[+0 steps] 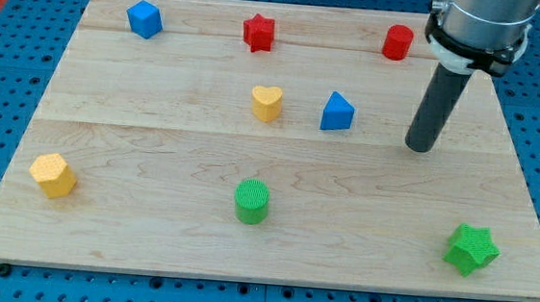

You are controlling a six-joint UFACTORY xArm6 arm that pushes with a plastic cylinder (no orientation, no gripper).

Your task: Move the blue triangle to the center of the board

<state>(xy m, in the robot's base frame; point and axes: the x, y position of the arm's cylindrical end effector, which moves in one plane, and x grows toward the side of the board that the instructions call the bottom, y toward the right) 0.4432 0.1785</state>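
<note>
Currently my tip is resting on the board, to the view's right of the blue triangle, apart, grasping nothing: bare rod, no fingers. Triangle is sitting just right of the yellow heart, near board centre.

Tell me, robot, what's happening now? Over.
My tip right of the blue triangle, apart. Yellow heart sits just left of it. Over.
</note>
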